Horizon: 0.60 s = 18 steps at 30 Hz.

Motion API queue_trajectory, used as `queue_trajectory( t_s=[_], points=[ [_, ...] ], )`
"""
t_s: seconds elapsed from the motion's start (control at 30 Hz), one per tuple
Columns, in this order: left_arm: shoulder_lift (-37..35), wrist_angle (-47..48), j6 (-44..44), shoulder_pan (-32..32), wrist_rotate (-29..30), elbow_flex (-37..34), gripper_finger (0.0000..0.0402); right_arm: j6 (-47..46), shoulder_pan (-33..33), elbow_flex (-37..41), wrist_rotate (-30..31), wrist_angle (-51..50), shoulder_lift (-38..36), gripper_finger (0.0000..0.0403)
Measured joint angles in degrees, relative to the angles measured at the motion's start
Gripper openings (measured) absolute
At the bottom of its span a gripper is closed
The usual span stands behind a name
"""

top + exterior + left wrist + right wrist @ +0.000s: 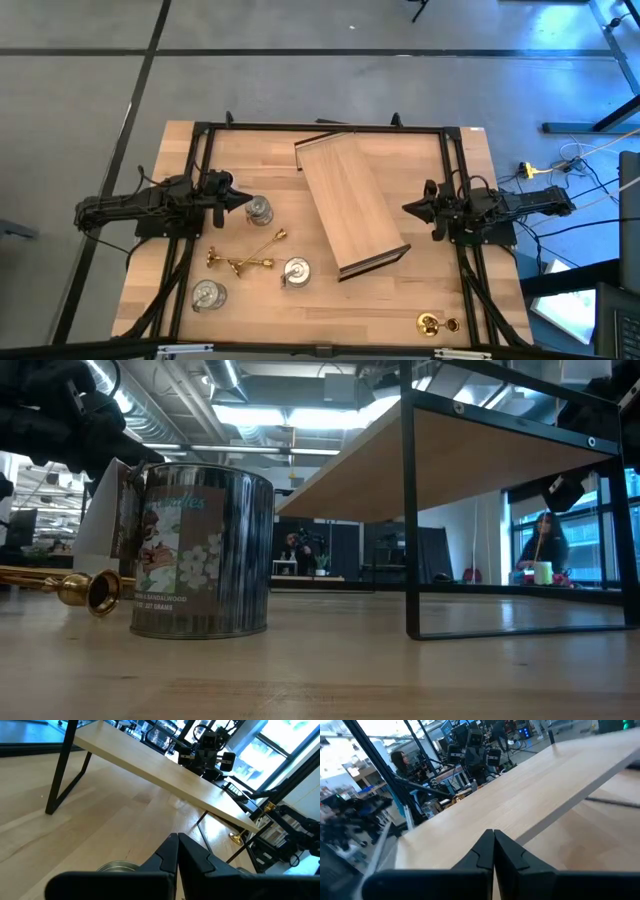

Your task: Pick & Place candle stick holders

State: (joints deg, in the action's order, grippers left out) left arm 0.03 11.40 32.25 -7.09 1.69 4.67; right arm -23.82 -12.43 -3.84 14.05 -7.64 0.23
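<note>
- Waiting at the table's sides, left gripper (243,200) and right gripper (408,208) both sit pinched shut, holding nothing; no pick is under way
- Silver cups (259,210) and gold sticks (245,262) lie scattered beside the raised board (350,200); one gold stick (436,323) lies apart
- Likely next: the left gripper must open over a gold stick

- My left arm (140,208) is matte black all over, built of chunky, boxy segments with dark cables trailing along it.
- My right arm (505,208) matches it: black, blocky, with black cables running off behind it.
- My left hand (176,851) ends in two black, wedge-shaped fingers tapering to a point.
- My right hand (493,845) has the same smooth black tapering fingers on a wide black body.
</note>
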Motion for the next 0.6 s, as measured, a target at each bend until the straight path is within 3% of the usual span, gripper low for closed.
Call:
queue_trajectory(
  t_s=[0.17,0.27,0.47,0.6],
  points=[
    [0.0,0.0,0.0,-0.02,-0.01,-0.02,0.0004,12.26,0.15,0.0,7.26,0.14,0.02,0.0006],
    [0.0,0.03,-0.2,-0.02,0.01,0.0,0.0004,12.7,0.15,0.0,8.87,0.24,0.0,0.0006],
    [0.0,-0.67,-11.65,-0.13,5.25,-0.05,0.0004,13.79,0.15,0.01,8.43,0.27,0.01,0.0006],
    [0.0,-7.03,-3.1,-0.13,10.2,-0.11,0.0004,7.98,0.18,0.02,8.46,3.39,0.02,0.0006]
  ],
)
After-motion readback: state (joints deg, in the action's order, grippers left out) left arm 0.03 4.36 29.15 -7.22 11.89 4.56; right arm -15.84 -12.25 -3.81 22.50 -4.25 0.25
